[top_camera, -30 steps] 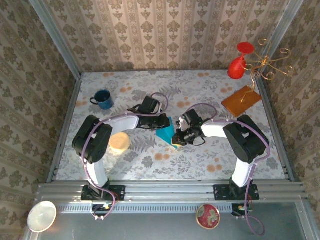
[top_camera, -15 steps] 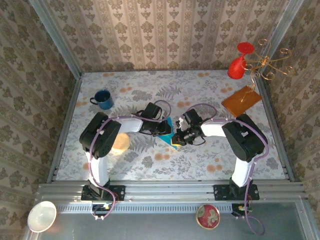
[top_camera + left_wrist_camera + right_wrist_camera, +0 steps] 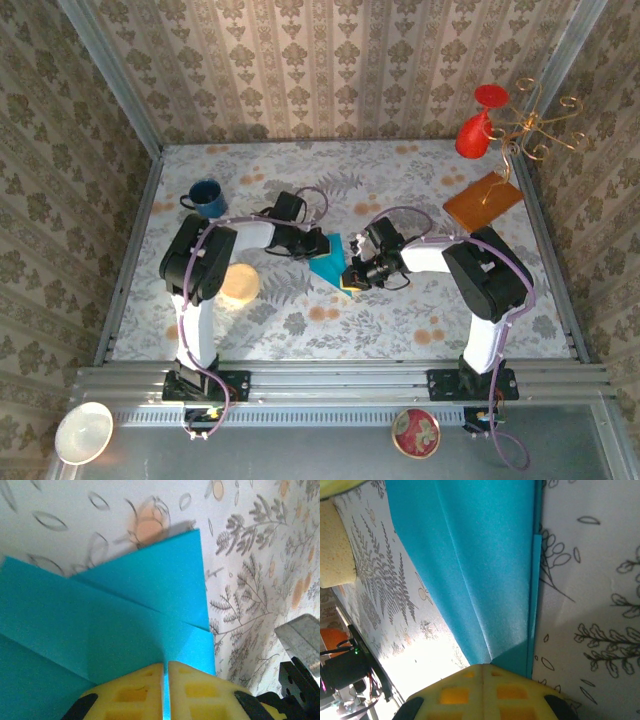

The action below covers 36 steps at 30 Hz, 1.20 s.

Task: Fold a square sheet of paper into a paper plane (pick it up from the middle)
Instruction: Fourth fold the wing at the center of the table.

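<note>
Teal-blue square paper sheet (image 3: 328, 262) is clamped by my right gripper (image 3: 483, 669); left just backed leftward.

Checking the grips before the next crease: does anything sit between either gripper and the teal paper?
Nothing visible does. The left gripper's pads are slightly parted over the folded teal paper; the right gripper pinches it directly between yellow pads. The blue mug and orange-brown sheet lie well apart.
</note>
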{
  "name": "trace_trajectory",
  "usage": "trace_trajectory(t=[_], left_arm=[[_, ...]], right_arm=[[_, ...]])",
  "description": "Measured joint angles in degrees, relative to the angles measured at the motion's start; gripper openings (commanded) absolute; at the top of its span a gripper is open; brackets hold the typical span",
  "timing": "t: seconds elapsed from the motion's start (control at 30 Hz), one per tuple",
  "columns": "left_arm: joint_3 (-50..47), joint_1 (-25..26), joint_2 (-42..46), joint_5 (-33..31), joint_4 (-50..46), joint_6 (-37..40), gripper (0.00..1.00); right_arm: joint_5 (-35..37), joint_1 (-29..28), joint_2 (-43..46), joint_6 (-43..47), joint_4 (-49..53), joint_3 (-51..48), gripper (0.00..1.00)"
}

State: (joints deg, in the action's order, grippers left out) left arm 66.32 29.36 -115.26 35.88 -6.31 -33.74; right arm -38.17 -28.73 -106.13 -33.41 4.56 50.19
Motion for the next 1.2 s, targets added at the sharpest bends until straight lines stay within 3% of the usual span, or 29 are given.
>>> trace_trajectory(t=[0.4,0.73,0.97,1.2], left_arm=[[6.45,-7.69,-4.31,2.93,-2.34,1.14,0.13],[10.27,-10.56,-3.13,-6.97,-5.33,4.0,0.23],[2.67,-9.42,9.27,-10.27,-1.92,0.92,0.43],[-10.93,-4.83,21.94,-13.22,4.42,-6.29,0.54]], right_arm=[[0.0,0.11,0.04,-0.94,-2.05,-0.44,0.07],[0.55,0.11,2.73,-5.31,-2.62,-1.2,0.29],[3.93,1.81,11.47,-8.68,-6.14,-2.23,0.43],[6.19,6.67,12.13,-7.65,-7.8,-3.04,0.44]])
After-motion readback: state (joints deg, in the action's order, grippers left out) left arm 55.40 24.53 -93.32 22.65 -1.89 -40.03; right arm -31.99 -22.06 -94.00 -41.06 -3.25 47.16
